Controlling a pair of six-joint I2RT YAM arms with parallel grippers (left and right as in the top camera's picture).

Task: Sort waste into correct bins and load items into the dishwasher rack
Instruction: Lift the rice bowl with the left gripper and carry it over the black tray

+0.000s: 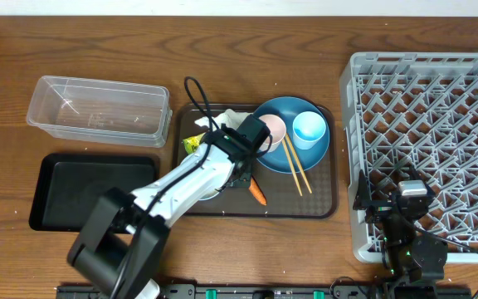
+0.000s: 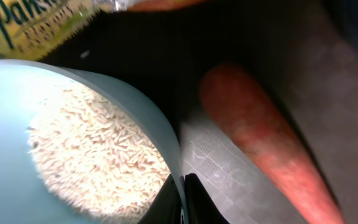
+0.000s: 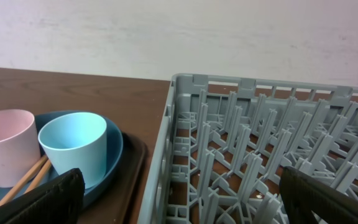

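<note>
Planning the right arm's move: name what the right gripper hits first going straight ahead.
Most likely the dishwasher rack: the right gripper faces its near grey wall and pegs, though depth is hard to judge.

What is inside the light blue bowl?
Loose white rice grains are heaped in the light blue bowl, as the left wrist camera shows. The bowl's floor beneath them is covered. From overhead, the left arm hides most of the bowl.

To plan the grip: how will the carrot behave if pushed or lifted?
The carrot looks solid, so probably stiff. Being round and tapered, it may roll in a curve if pushed. Its smooth skin might slip when gripped.
</note>
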